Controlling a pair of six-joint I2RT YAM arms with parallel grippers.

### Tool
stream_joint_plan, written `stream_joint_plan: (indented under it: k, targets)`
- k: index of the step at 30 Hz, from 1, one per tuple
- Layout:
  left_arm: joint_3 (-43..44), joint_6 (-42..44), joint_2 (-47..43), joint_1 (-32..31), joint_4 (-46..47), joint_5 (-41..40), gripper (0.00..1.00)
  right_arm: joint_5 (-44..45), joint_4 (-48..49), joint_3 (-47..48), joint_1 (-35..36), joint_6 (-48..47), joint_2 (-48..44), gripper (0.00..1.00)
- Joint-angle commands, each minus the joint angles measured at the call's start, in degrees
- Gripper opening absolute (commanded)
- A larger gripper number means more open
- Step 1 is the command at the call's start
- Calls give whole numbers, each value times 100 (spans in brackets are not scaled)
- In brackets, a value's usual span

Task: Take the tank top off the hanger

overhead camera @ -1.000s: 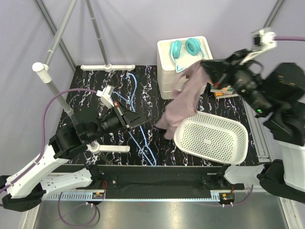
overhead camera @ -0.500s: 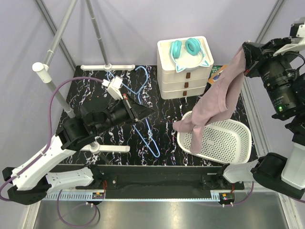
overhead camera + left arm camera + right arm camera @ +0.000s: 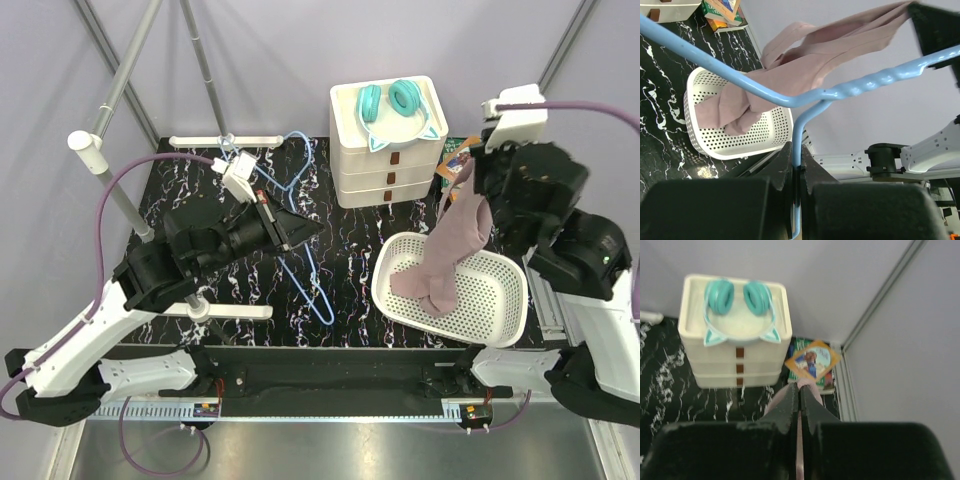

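The dusty-pink tank top [image 3: 452, 250] hangs free of the hanger from my right gripper [image 3: 468, 178], which is shut on its upper end; its lower end rests in the white perforated basket [image 3: 500, 300]. In the right wrist view the pink cloth [image 3: 799, 386] shows pinched between the closed jaws. My left gripper [image 3: 300, 230] is shut on the light-blue wire hanger [image 3: 300, 265], held bare over the left-centre of the mat. In the left wrist view the hanger [image 3: 805, 97] crosses the frame, with the tank top [image 3: 790, 75] and basket [image 3: 710, 145] behind it.
A cream drawer unit [image 3: 388, 145] with teal headphones [image 3: 390, 100] stands at the back centre. Books [image 3: 455, 160] lie by its right side. A white bar [image 3: 225, 143] lies at the mat's back left, another [image 3: 230, 312] near the front. Grey rail poles [image 3: 125, 75] rise at the left.
My right gripper has come down and to the right with the tank top, lowering its end into the basket. My left gripper has lifted the bare hanger slightly back.
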Motion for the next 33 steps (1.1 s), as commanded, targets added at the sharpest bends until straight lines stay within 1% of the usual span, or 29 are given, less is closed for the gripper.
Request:
stream_joint_plan:
  k: [1, 2, 3, 4, 5, 6, 7, 8, 9, 10, 11, 12, 13, 14, 16, 17, 18, 19, 20, 21, 23, 24, 26, 27, 28, 30, 33]
  targets:
    - [282, 80, 123, -11, 136, 62, 0, 592, 10, -1030, -14, 1021, -717, 5]
    - [283, 71, 140, -11, 153, 70, 0, 383, -348, -1223, -14, 1859, -849, 9]
    - [283, 45, 184, -11, 153, 70, 0, 233, -543, -1660, -23, 2303, -1094, 10]
    - [300, 27, 211, -11, 136, 70, 0, 48, -728, -1899, -23, 2751, -1210, 13]
    - [318, 27, 237, -11, 145, 70, 0, -423, -990, -2171, -23, 3608, -1446, 16]
    - [335, 19, 316, -11, 162, 53, 0, -689, -1080, -2757, -23, 4000, -1570, 19]
    - [379, 10, 343, -19, 162, 53, 0, -953, -1133, -3050, -23, 4386, -1676, 28]
    - [397, 10, 386, -11, 162, 53, 0, -1443, -1169, -3357, -23, 5121, -1798, 33]
    - [423, 10, 422, -19, 171, 53, 0, -1674, -1160, -3970, -23, 5477, -2052, 38]
    - [458, 18, 492, -11, 188, 53, 0, -1868, -1143, -4254, -23, 5776, -2185, 44]
    - [467, 10, 527, -11, 189, 62, 0, -2261, -986, -4535, -23, 6075, -2413, 49]
    - [476, 10, 571, -11, 197, 70, 0, -2404, -932, -4973, -23, 6139, -2511, 55]
    - [476, 1, 606, -11, 206, 88, 0, -2475, -940, -5108, -23, 6192, -2581, 63]
    - [467, -17, 624, -11, 224, 123, 0, -2476, -958, -5249, -14, 6157, -2695, 68]
    - [476, -25, 668, -11, 224, 141, 0, -2398, -958, -5233, -23, 5930, -2740, 78]
    - [476, -52, 677, -11, 215, 149, 0, -2362, -958, -5111, -14, 5824, -2731, 86]
    - [459, -61, 685, -11, 224, 141, 0, -2379, -862, -5023, -23, 5701, -2705, 92]
    - [441, -104, 677, -11, 224, 141, 0, -2484, -757, -4848, -23, 5317, -2635, 97]
    - [397, -131, 668, -11, 224, 80, 0, -2659, -651, -4759, -14, 5104, -2582, 98]
    - [371, -174, 659, -11, 224, 27, 0, -3017, -494, -4680, -23, 4763, -2530, 99]
    - [274, -271, 607, -11, 224, -184, 0, -3537, -291, -4469, -23, 4480, -2371, 100]
    - [256, -298, 580, -11, 232, -263, 0, -4331, 58, -4433, -23, 4182, -2327, 100]
    - [160, -421, 501, -11, 232, -544, 0, -5327, 464, -4424, -23, 3961, -2196, 100]
    - [116, -473, 475, -19, 233, -640, 0, -6176, 849, -4424, -14, 3890, -2065, 100]
    - [72, -622, 414, -11, 224, -859, 0, -6550, 1044, -4415, -14, 3881, -1985, 100]
    - [-51, -763, 361, -11, 232, -1080, 0, -7279, 1509, -4346, -5, 3924, -1775, 100]
    - [-192, -1131, 290, -11, 215, -1423, 0, -7661, 2063, -4257, -5, 3986, -1633, 100]
